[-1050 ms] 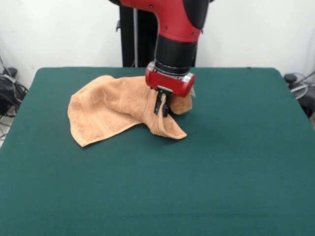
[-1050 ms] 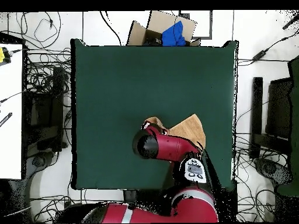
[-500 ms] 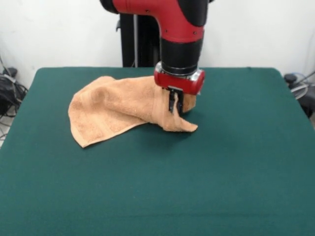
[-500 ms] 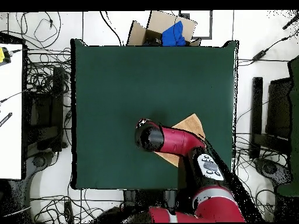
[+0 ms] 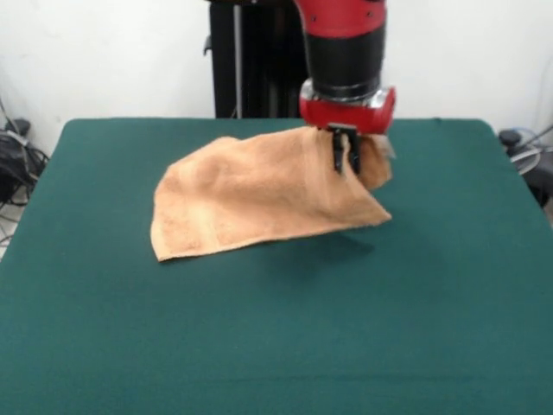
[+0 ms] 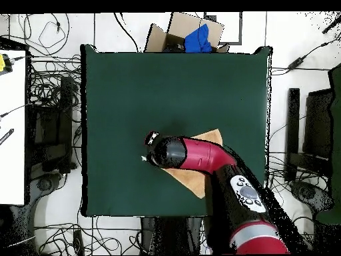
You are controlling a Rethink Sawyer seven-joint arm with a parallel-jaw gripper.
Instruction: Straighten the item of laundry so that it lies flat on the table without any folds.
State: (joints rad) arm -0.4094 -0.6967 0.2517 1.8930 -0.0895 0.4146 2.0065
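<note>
The peach-orange item of laundry (image 5: pixel 259 194) hangs by one edge from my gripper (image 5: pixel 344 156), which is shut on it above the green table (image 5: pixel 276 337). Its right part is lifted off the cloth and drapes down to a point at the right; its left end still rests on the table. In the overhead view the red arm covers most of the item of laundry (image 6: pixel 190 179), and only strips of it show beside the arm; the gripper itself is hidden under the wrist there.
A cardboard box (image 6: pixel 185 33) with a blue object stands beyond the table's far edge in the overhead view. Cables and equipment lie on the floor around the table. A white desk (image 6: pixel 12 127) is at the left.
The gripper has risen and moved toward the right in the front view, pulling the towel with it; the towel's left end slid right and the cloth stretched out.
</note>
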